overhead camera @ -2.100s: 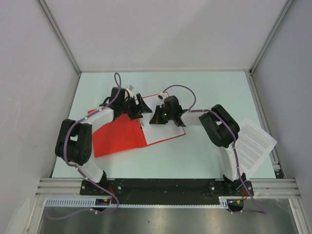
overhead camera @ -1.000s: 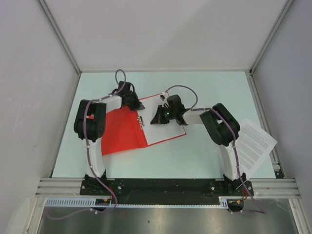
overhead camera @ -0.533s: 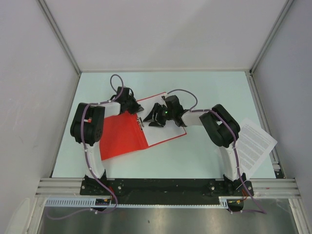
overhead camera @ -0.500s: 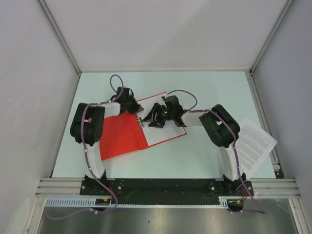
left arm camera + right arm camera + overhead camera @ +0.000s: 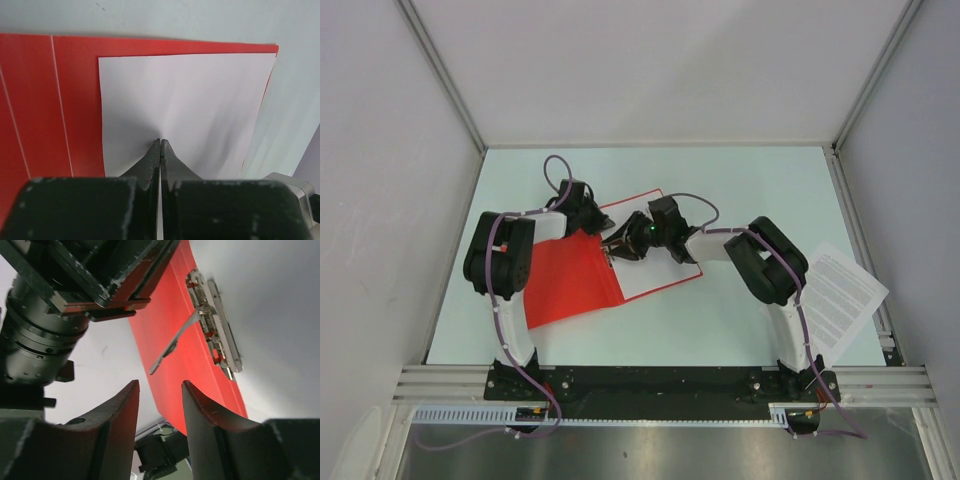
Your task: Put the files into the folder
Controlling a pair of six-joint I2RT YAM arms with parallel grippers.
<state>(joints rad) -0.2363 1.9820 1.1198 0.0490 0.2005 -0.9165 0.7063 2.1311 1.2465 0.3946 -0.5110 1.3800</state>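
Note:
The red folder (image 5: 570, 285) lies open on the table, and a white sheet of the files (image 5: 655, 268) rests on its right half. My left gripper (image 5: 598, 218) is shut, its tips (image 5: 160, 141) pressing on that sheet (image 5: 200, 100) over the red folder (image 5: 50, 100). My right gripper (image 5: 618, 247) is open and holds nothing. It hovers (image 5: 160, 385) at the spine beside the metal clip (image 5: 220, 335), whose thin lever (image 5: 172, 342) stands raised off the folder (image 5: 185, 365).
More printed files (image 5: 842, 298) lie at the table's right edge, partly over the rail and behind the right arm. White walls enclose the table on three sides. The left gripper's body (image 5: 100, 275) fills the top left of the right wrist view.
The right gripper went from shut to open and slid left to the folder's spine clip. The left arm folded up earlier, and its gripper has come down onto the sheet and shut.

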